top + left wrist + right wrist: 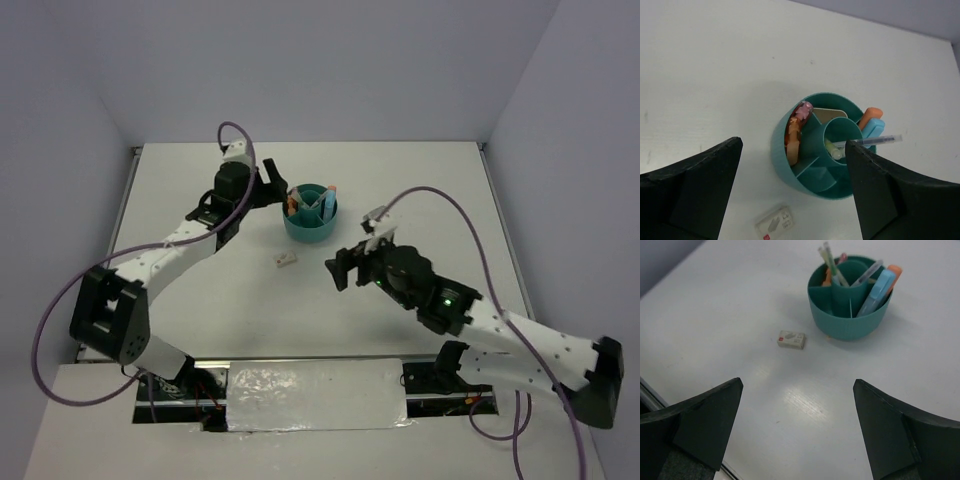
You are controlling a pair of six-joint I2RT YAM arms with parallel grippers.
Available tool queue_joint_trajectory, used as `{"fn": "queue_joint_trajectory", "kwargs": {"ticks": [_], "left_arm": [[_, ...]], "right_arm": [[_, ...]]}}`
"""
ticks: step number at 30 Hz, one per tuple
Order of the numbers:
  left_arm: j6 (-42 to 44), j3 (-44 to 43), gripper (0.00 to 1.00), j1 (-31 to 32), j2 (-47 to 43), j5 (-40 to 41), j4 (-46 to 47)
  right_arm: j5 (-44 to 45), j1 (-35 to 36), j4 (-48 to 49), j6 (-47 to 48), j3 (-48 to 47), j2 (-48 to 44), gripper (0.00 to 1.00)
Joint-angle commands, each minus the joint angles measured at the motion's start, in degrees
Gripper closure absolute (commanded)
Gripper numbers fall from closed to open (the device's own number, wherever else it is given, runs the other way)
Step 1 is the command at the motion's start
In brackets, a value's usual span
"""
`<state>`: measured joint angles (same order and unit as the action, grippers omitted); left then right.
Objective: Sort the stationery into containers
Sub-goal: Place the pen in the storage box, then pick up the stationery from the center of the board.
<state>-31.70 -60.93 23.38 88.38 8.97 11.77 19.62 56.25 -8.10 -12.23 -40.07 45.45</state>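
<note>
Two robot arms reach across a white tabletop (440, 190) where a round teal organizer (309, 231) stands upright toward the far side, already loaded with stationery. The left fingers (695, 190) are spread wide with nothing between them. In the overhead view they sit just beside the organizer's left side, and from the left wrist the container shows in the gap below them, partly hidden by the right-hand finger. The right fingers (695, 425) are likewise spread wide and empty. They are held over the tabletop closer to the arms' bases, well apart from the organizer.

A small white boxed eraser (285, 260) lies flat and alone on the tabletop. It is near the organizer on the side facing the arms, not touching it, and lies to the left of the right fingers.

Inside the organizer, thin yellow-green pens (832, 150) stand tilted in the central cup. An orange marker (870, 116) and a pale blue marker (873, 129) lean side by side in one outer compartment, their ends rising above the rim. A clear pen (877, 140) slants beside them with its end past the rim, though which compartment holds it cannot be told. A pink floral-patterned piece (803, 111) and an orange item (792, 142) share the outer compartment on the opposite side.
</note>
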Motion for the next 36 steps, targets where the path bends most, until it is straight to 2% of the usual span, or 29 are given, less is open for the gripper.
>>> {"fn": "queue_joint_trajectory", "kwargs": {"ticks": [1,3,8,11,15,21,28,30,32,36], "left_arm": [[-5.81,-2.61,0.02,-0.17,-11.19,12.10,-16.52],[-7.06,-2.71,0.01,-0.26,-17.23,15.11,-21.68],[-5.31,-0.69,0.01,-1.05,-27.81,12.48,-34.85],[-3.11,1.59,0.01,-1.23,-33.26,7.21,-39.26],[0.49,5.28,0.01,-0.96,-40.63,-1.13,-41.91],[4.98,8.28,0.01,-0.88,-46.54,-1.24,-47.97],[7.88,8.37,0.01,-0.88,-53.04,-0.62,-50.53],[8.24,8.37,0.01,-0.88,-54.71,-0.45,-50.35],[8.15,8.45,0.01,-0.88,-55.94,-0.09,-50.35],[8.41,8.81,0.01,-0.88,-57.09,-0.36,-49.83]], "right_arm": [[-1.79,0.17,6.16,-1.65,-1.83,15.74,0.00],[0.06,0.18,7.13,-4.63,-4.21,22.63,0.00],[-0.28,0.18,10.47,-7.72,-13.61,42.21,0.00],[-0.54,0.53,8.90,-8.86,-20.90,52.32,0.00],[2.25,1.58,7.31,-9.65,-29.25,60.87,0.00],[7.27,1.50,6.34,-12.11,-33.22,66.95,0.00],[8.24,1.41,6.78,-11.77,-36.48,72.57,0.05],[8.16,1.32,7.39,-11.68,-36.83,73.81,0.13],[8.16,1.32,7.83,-11.68,-36.66,73.99,0.28],[8.07,1.58,7.83,-11.59,-35.60,73.73,0.45]]}}
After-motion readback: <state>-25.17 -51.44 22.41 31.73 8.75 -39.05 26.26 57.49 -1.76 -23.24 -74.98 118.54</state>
